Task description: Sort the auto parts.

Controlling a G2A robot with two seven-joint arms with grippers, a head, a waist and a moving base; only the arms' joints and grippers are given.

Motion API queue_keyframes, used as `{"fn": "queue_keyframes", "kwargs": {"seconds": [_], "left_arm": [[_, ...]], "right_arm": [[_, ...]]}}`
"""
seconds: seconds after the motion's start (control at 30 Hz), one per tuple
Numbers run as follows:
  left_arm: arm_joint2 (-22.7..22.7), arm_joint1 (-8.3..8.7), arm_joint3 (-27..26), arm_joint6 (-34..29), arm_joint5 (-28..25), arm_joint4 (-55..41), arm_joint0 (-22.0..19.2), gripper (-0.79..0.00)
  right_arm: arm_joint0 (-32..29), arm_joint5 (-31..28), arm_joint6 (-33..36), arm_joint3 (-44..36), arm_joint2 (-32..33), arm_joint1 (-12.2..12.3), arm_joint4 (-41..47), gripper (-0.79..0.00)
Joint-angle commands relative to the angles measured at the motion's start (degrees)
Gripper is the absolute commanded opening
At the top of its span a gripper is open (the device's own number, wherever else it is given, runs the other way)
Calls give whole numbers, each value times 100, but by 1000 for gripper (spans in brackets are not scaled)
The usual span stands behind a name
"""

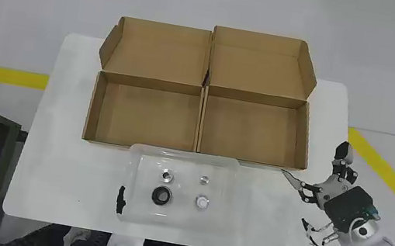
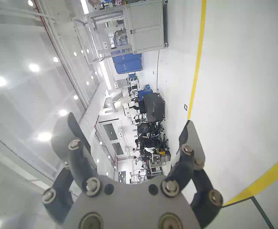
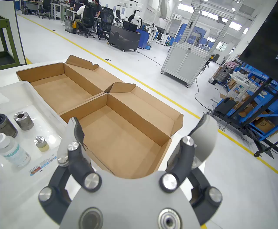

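Auto parts (image 1: 162, 195) sit in a clear tray (image 1: 144, 169); right hand (image 3: 139, 123) and left hand (image 2: 129, 119) both released, empty.

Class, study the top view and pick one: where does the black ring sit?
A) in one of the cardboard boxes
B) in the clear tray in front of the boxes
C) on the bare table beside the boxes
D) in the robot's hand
B: the black ring lies within the walls of the clear tray, and the open right hand holds nothing.
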Motion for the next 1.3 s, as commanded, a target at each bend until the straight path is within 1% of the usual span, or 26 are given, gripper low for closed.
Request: {"fn": "queue_keyframes", "kwargs": {"seconds": [0.0, 0.87, 1.07, 1.27], "left_arm": [[0, 0, 0, 0, 0, 0, 0, 0], [0, 0, 0, 0, 0, 0, 0, 0], [0, 0, 0, 0, 0, 0, 0, 0], [0, 0, 0, 0, 0, 0, 0, 0]], "right_arm": [[0, 0, 0, 0, 0, 0, 0, 0], [3, -6, 14, -10, -13, 1, -11, 0], [215, -354, 322, -136, -457, 23, -169, 0], [482, -751, 797, -402, -872, 55, -364, 0]]}}
